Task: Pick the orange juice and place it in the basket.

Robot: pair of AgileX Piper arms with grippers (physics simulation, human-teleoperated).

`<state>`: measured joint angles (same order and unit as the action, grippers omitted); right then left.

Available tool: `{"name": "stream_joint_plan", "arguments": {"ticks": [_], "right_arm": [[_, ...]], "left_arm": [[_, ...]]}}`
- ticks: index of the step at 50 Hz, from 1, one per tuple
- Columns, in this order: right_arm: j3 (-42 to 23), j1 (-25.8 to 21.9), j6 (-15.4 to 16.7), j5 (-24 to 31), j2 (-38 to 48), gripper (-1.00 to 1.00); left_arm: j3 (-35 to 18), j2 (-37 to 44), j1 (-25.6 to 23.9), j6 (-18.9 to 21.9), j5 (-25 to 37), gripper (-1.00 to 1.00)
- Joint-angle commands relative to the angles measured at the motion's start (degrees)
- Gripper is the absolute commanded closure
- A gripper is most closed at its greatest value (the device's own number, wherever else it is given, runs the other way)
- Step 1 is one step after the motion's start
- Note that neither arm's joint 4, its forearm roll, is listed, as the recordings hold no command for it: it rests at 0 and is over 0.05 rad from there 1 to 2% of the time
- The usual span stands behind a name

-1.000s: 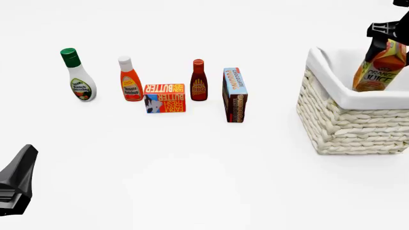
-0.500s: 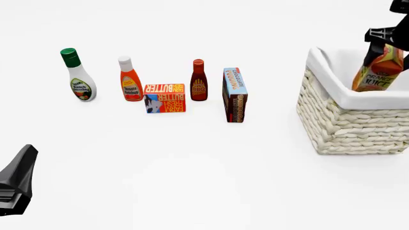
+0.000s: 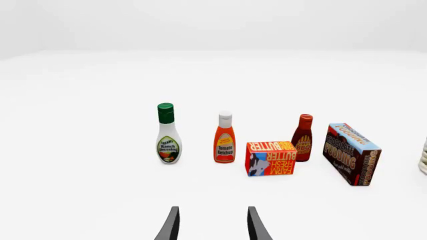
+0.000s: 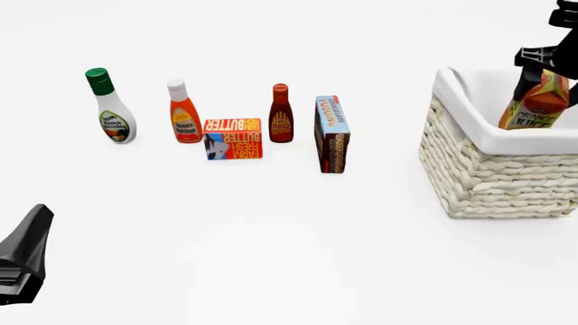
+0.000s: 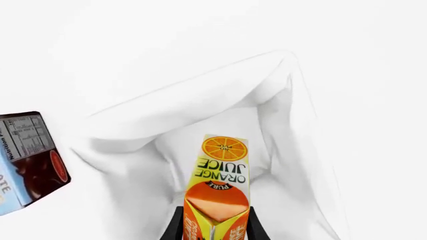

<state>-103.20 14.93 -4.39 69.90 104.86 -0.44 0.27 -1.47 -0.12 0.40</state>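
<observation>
The orange juice point(image 4: 538, 103) is an orange and yellow carton, tilted, with its lower part sunk behind the rim of the cream wicker basket point(image 4: 492, 179) at the far right. My right gripper point(image 4: 540, 59) is shut on the carton's gable top. In the right wrist view the orange juice point(image 5: 220, 185) hangs over the white cloth lining of the basket point(image 5: 200, 105), with a dark finger point(image 5: 175, 226) against each side of its top. My left gripper point(image 4: 36, 220) rests low at the near left, open and empty; its fingers point(image 3: 171, 226) stand apart in the left wrist view.
A row stands left of the basket: ranch dressing point(image 4: 111, 108), tomato ketchup point(image 4: 184, 115), a flat butter box point(image 4: 233, 139), a BBQ sauce bottle point(image 4: 281, 115) and a chocolate pudding box point(image 4: 331, 134). The pudding box point(image 5: 27, 155) is the one closest to the basket.
My right gripper has come down with the carton, so the orange juice sits lower inside the basket and less of it shows above the rim. The left arm has not moved.
</observation>
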Motion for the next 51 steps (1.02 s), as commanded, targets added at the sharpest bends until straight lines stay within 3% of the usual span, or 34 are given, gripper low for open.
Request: {"name": "stream_joint_plan", "arguments": {"ticks": [1,9,10,51], "right_arm": [[-0.5,0.0,-1.4,0.0,0.8,1.0],[-1.6,0.1,-1.1,0.0,1.6,1.0],[-1.6,0.0,-1.3,0.0,1.6,-1.0],[0.2,-0.4,-2.3,0.0,-1.0,-1.0]], "left_arm": [[0.1,0.0,0.5,0.0,-0.1,-1.0],[0.1,0.0,0.5,0.0,-0.1,-1.0],[0.1,0.0,0.4,0.0,-0.1,-1.0],[0.1,0.1,0.5,0.0,-0.1,-1.0]]}}
